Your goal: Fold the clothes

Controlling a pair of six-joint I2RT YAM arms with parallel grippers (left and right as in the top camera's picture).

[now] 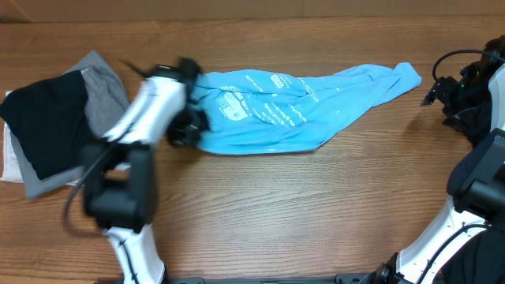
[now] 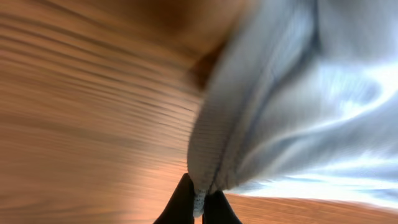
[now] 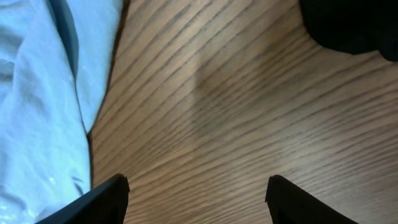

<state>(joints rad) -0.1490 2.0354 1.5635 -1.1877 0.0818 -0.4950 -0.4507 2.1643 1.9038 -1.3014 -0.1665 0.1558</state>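
One sky-blue T-shirt [image 1: 316, 102] lies bunched and stretched out in a long band across the far middle of the wooden surface [image 1: 276, 205], running from left of centre to a narrowing end at the far right. White lettering [image 1: 268, 110] shows on its rumpled upper side. At the shirt's left end the left gripper [image 1: 196, 101] meets the cloth. In the left wrist view its gripper [image 2: 199, 208] has both dark fingers pressed together, pinching a ribbed edge [image 2: 200, 168] of the blue fabric, and the cloth spreads up and to the right from that pinch. The left arm [image 1: 146, 110], white and black and blurred, reaches in from the near left.

Well to the left of the shirt, at the surface's left edge, sits a loose stack: a black garment [image 1: 47, 126] on top, a grey garment [image 1: 106, 95] showing beyond and beside it, and a white garment [image 1: 9, 162] peeking out at the left.

Near the shirt's right end, though apart from it, is the right gripper [image 1: 432, 96]. In the right wrist view its gripper [image 3: 198, 183] has its fingers wide apart over bare wood, with blue cloth at the left of that view and a dark shape [image 3: 354, 25] at the upper right that I cannot identify.
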